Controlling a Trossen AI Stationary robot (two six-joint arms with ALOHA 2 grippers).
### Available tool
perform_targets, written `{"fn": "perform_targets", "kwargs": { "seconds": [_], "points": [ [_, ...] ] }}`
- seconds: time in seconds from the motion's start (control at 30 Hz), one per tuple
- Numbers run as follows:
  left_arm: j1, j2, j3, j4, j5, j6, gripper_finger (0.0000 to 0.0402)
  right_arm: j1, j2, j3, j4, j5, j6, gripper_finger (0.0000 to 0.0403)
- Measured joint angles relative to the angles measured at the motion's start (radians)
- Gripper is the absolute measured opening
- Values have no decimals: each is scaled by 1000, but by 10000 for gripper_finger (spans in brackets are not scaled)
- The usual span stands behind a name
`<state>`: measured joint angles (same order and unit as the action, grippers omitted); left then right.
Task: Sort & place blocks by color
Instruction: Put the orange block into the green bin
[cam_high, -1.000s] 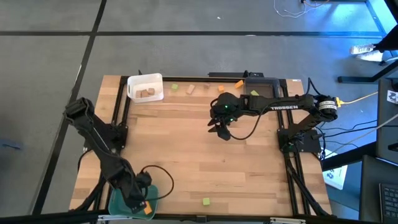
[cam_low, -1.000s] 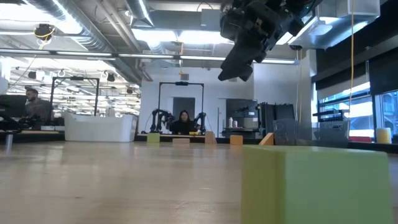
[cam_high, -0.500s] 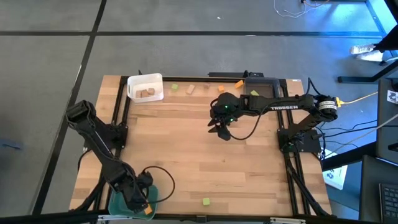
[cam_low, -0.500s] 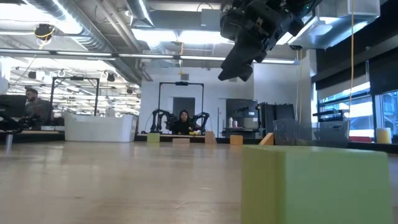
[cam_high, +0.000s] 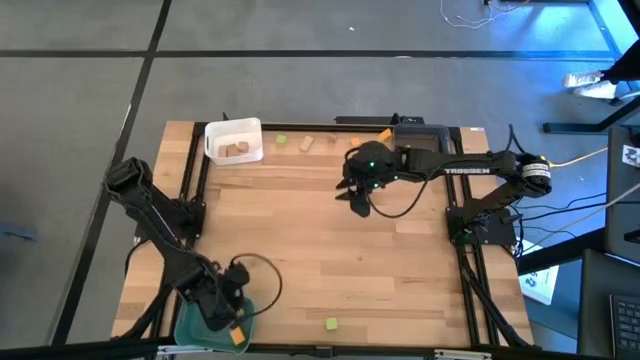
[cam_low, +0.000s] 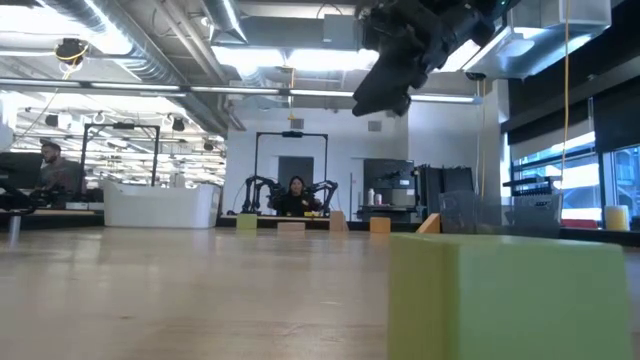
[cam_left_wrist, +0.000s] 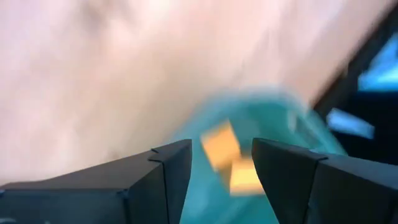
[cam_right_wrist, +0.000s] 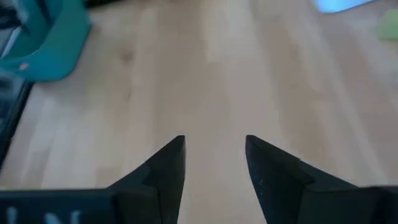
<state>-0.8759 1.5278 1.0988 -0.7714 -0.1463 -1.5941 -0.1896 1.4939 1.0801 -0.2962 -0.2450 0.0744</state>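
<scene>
Left end effector (cam_left_wrist: 221, 163) hangs open over the teal tray (cam_high: 190, 328), orange blocks (cam_left_wrist: 219, 146) lying inside; lift straight clear; right end effector (cam_high: 357, 198), open and empty, hovers mid-desk (cam_high: 300, 240).

2 blocks (cam_left_wrist: 229, 162) in tray (cam_left_wrist: 273, 112), near-left table (cam_high: 300, 250) corner.

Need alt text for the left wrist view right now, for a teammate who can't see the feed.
Two orange blocks lie in the teal tray, seen through the gap of the left gripper, whose dark fingers stand apart with nothing between them. Pale wooden table fills much of the rest of the blurred picture.
</scene>
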Motion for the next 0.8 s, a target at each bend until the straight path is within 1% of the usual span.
{"fn": "perform_targets", "kwargs": {
  "seconds": [0.1,0.27,0.4,0.47,0.57,0.63,0.73,0.8],
  "points": [
    [49,-44,0,-53,-107,1,161,-12,-23,0,1,16,-3,168],
    [149,-154,0,-142,-189,49,161,-13,-35,0,-9,15,0,168],
    [242,-236,0,-179,-290,114,161,-13,-35,1,-6,29,21,168],
    [290,-272,0,-181,-318,154,162,-12,-35,1,-9,84,73,168],
    [368,-315,0,-176,-349,220,162,-16,-35,1,-25,220,196,168],
    [420,-332,0,-173,-350,266,162,-34,-35,1,-22,312,263,168],
    [489,-343,0,-153,-348,349,162,-85,-31,2,-6,422,263,168],
    [529,-347,0,-138,-349,402,162,-138,-31,4,-12,444,265,168]
  ]
}}
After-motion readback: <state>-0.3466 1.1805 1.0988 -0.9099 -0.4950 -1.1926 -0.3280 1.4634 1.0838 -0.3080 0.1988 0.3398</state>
